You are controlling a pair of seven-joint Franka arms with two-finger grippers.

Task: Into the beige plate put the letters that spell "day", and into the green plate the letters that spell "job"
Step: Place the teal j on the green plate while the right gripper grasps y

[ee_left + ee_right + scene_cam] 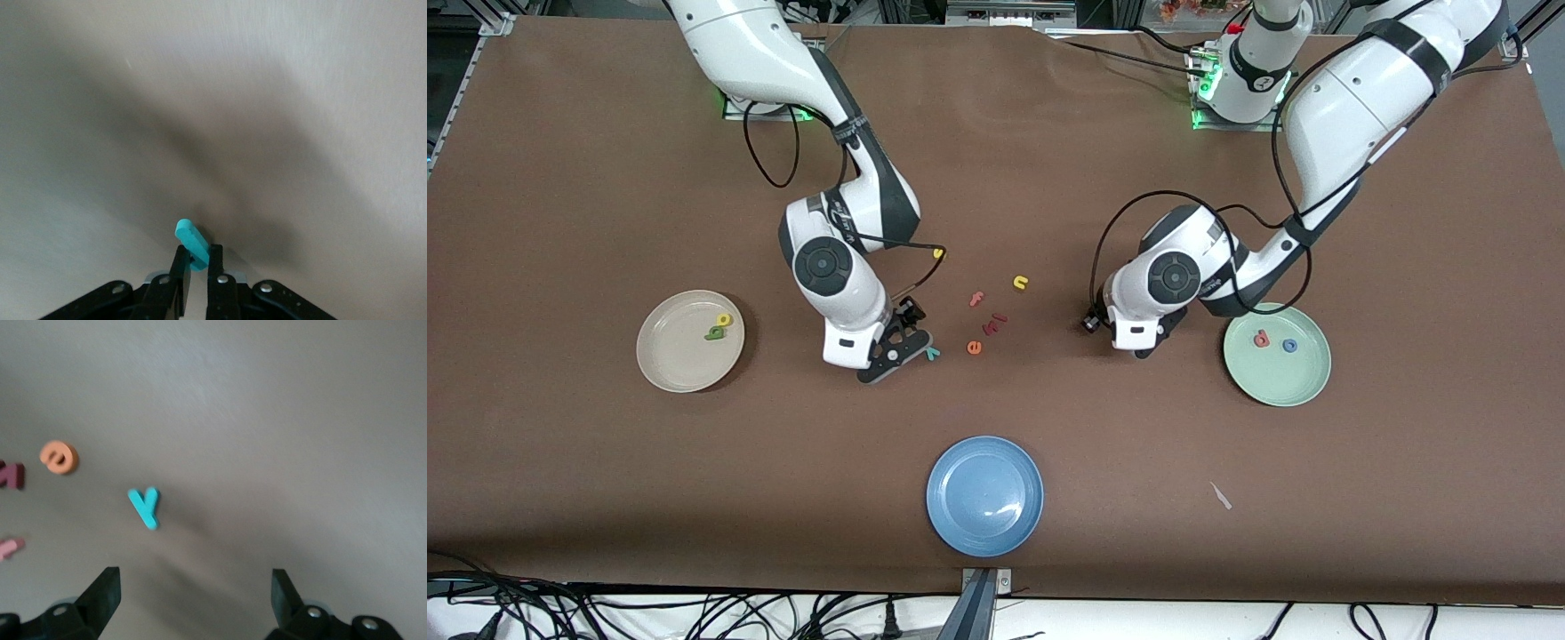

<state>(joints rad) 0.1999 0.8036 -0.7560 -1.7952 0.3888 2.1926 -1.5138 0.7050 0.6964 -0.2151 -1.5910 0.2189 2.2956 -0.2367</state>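
Taking the blue plate as landmark: farther up the counter, the right end effector hangs wide over the teal y. The left end effector pinches a teal letter (apparently the j) by its edge near the green plate; the shallow grip risks a slip. No legible writing.

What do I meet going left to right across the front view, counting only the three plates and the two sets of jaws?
beige plate → right gripper, jaws open over the teal y → blue plate → left gripper, jaws shut on a teal letter → green plate
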